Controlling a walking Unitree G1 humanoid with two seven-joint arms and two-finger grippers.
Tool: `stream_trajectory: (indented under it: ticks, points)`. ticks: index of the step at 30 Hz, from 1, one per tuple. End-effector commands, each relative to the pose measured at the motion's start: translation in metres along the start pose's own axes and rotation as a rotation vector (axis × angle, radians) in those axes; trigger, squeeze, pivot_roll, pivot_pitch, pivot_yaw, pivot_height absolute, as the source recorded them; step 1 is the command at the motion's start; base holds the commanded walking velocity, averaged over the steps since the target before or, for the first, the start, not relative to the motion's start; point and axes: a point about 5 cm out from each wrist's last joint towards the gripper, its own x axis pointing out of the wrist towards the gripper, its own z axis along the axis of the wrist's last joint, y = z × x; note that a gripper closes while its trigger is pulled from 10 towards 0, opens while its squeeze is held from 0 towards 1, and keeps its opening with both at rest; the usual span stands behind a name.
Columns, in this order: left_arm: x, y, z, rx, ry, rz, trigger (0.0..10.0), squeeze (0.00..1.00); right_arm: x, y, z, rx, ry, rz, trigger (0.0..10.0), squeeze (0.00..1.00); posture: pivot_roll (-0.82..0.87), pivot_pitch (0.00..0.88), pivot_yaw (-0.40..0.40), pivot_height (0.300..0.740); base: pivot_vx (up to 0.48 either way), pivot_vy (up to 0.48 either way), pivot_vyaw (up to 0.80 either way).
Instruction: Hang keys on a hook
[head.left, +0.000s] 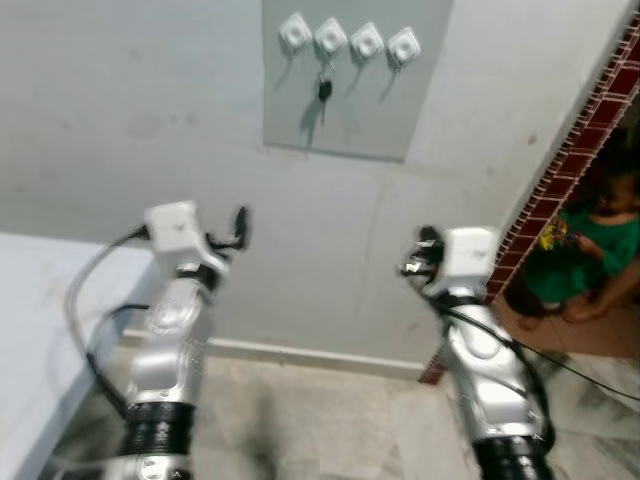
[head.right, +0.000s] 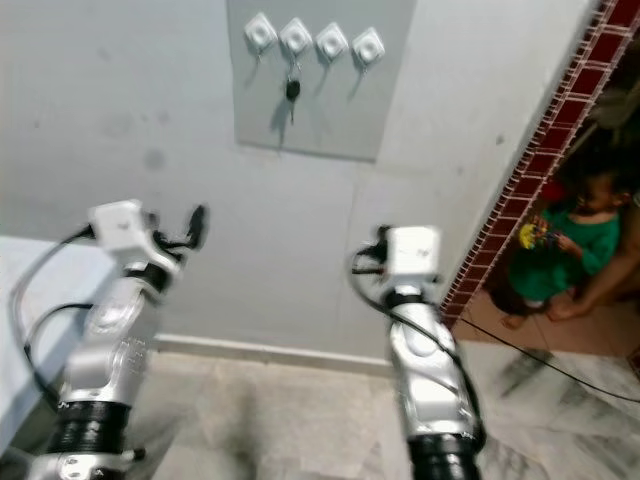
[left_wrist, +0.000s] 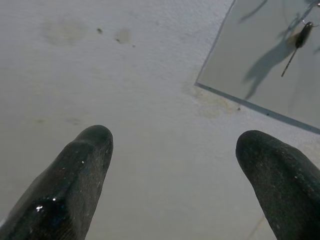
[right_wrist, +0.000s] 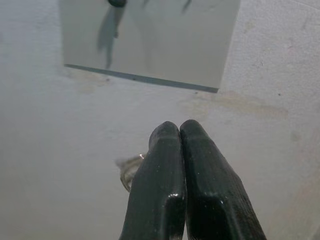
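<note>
A grey panel (head.left: 350, 115) on the wall carries a row of white hooks (head.left: 367, 42). One dark key (head.left: 324, 90) hangs from the second hook from the left; the same hanging key (left_wrist: 300, 39) shows in the left wrist view. My left gripper (head.left: 240, 225) is raised below and left of the panel, open and holding nothing. My right gripper (head.left: 418, 258) is raised below and right of the panel, fingers (right_wrist: 167, 150) pressed shut. A blurred metal key ring (right_wrist: 129, 172) sticks out beside them.
A white surface (head.left: 40, 320) lies at the lower left. A red tiled edge (head.left: 570, 150) marks a doorway on the right, where a person in green (head.left: 590, 250) sits on the floor. A black cable (head.left: 590, 372) runs over the marble floor.
</note>
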Motion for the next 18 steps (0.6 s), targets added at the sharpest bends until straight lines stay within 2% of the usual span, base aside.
stream_trajectory:
  ticks: [1,18]
  points:
    - [0.0017,-0.0122,-0.0005,-0.002,0.001,-0.035,10.0,0.00,-0.0003,-0.0122,0.0048,-0.010,-0.016,-0.034,10.0,0.00,0.04,0.019,-0.057,0.732,0.480,0.000,0.00]
    - [0.0014,-0.0131,-0.0013,-0.013,0.002,-0.036,10.0,0.00,0.0002,-0.0086,0.0039,-0.008,-0.015,-0.021,10.0,0.00,0.05,0.002,-0.062,0.732,0.480,0.000,0.00]
